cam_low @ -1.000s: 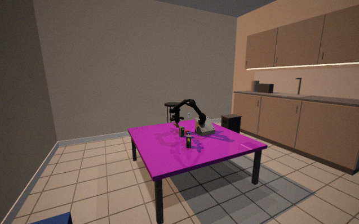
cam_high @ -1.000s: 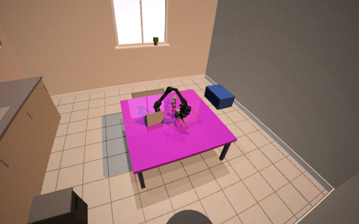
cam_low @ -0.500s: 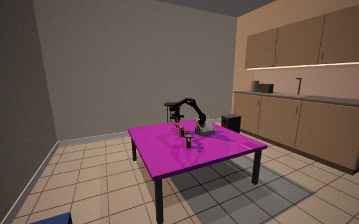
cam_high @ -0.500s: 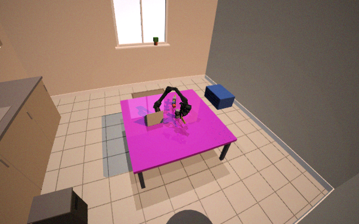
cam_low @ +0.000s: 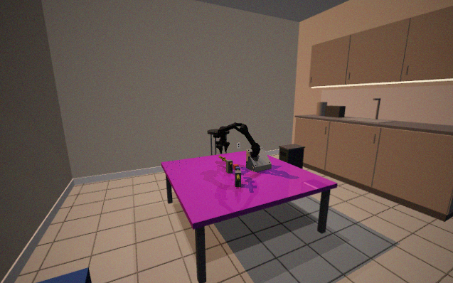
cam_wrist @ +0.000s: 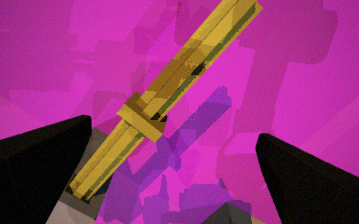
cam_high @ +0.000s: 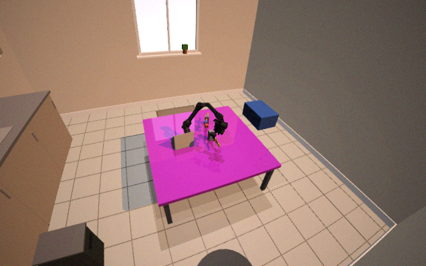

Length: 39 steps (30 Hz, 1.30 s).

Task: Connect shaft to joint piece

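Note:
The yellow second shaft [cam_high: 217,143] [cam_low: 222,158] [cam_wrist: 201,57] sticks out of its grey block [cam_high: 211,135] [cam_low: 229,166]. It runs diagonally in the wrist view, with a square collar [cam_wrist: 141,117] around it. My gripper [cam_high: 219,132] [cam_low: 222,149] [cam_wrist: 176,132] is open and empty over the shaft, one finger on each side of the collar in the wrist view. The red part of the joint [cam_high: 206,125] [cam_low: 236,167] is near the first shaft's block [cam_low: 237,180]. Its opening and whether it meets the second shaft are too small to tell.
The robot's base [cam_high: 184,141] [cam_low: 259,165] stands on the magenta table [cam_high: 190,180] [cam_low: 203,210], beside the two blocks. The arm arches over the table from the base. A blue box [cam_high: 261,114] is on the floor beyond the table.

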Motion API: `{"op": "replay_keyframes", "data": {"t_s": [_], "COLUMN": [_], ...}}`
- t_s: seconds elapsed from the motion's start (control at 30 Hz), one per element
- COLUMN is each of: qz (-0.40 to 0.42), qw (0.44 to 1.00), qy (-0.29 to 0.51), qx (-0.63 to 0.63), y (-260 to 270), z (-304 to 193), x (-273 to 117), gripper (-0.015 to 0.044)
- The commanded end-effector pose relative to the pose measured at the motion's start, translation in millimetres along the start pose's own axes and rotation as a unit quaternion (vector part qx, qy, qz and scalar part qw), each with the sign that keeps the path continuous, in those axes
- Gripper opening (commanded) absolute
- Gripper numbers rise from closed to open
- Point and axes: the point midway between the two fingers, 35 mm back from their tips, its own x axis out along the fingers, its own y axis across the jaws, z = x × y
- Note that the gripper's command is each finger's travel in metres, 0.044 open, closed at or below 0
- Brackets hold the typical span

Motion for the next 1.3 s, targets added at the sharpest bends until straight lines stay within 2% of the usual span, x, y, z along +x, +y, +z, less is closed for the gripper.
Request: {"op": "replay_keyframes", "data": {"t_s": [0.0, 0.4, 0.8, 1.0, 1.27], "qz": [-0.001, -0.003, -0.003, -0.003, 0.028], "qw": [0.998, 0.965, 0.892, 0.888, 0.932], "qy": [-0.005, -0.005, -0.004, -0.003, 0.015], "qx": [-0.059, -0.262, -0.452, -0.46, -0.361], "y": [0, 0, -1, -1, 22], "z": [1, 0, -4, -4, -26], "x": [-11, -36, -61, -63, -52], "gripper": [0.044, 0.044, 0.044, 0.044, 0.044]}}
